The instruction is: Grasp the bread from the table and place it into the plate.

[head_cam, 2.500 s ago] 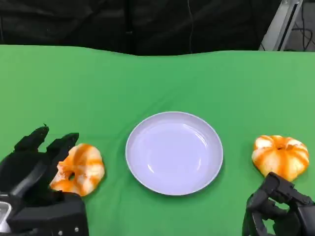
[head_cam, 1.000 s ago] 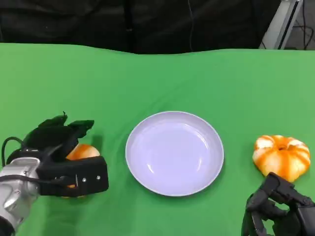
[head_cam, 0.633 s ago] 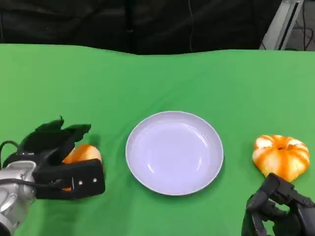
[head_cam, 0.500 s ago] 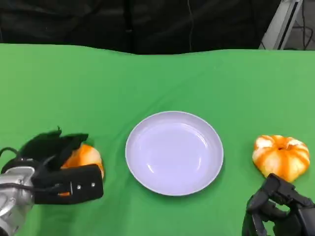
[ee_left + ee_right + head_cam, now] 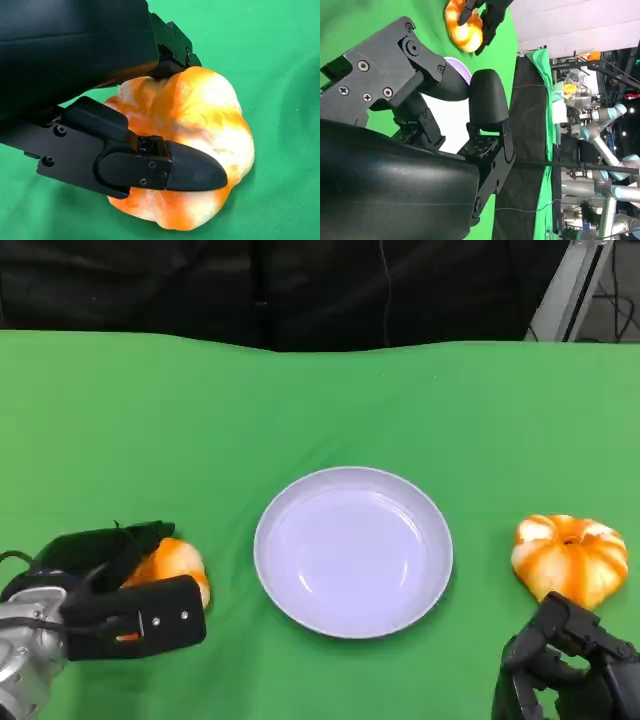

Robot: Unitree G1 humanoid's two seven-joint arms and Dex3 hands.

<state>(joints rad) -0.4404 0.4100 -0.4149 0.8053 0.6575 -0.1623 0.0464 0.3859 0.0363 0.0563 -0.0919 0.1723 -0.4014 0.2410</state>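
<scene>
A matt green cloth covers the counter (image 5: 400,400), the plate (image 5: 353,550) looks smooth and slightly glossy, the bread (image 5: 200,150) has a soft, glazed orange-and-white crust, and the left hand (image 5: 125,590) is matt black plastic.

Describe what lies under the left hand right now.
The left hand covers an orange-and-white bread on the green table, fingers around it. The bread is still on the cloth.
</scene>
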